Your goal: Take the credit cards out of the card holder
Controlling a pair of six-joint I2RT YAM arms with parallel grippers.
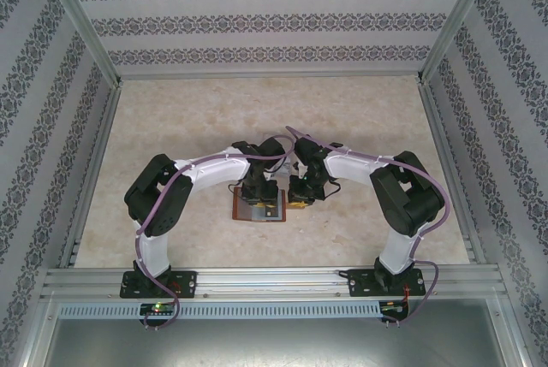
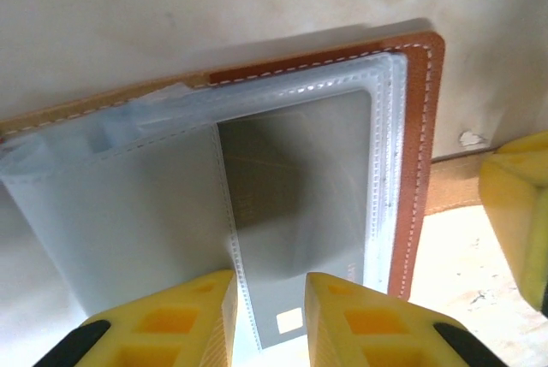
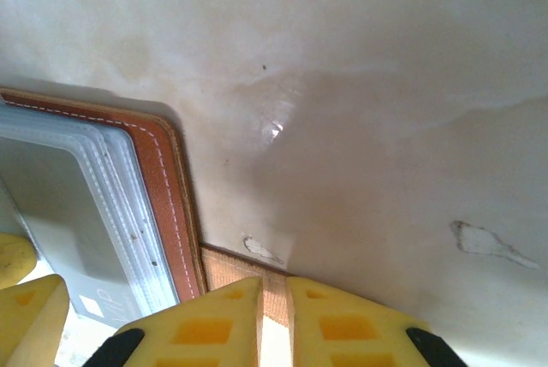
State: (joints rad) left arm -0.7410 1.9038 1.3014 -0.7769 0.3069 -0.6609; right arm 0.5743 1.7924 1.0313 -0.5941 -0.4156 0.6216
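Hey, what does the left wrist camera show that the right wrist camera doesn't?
Left wrist view: the left gripper, jaws apart at the near end of a grey card in its clear sleeve, plus the pale pockets spread out to the left. Right wrist view: the right gripper closed on the strap tab, and bare table with a chipped mark. Both: the card holder with its stitched brown edge, the sleeved card, the tab, and a yellow finger of the other arm.
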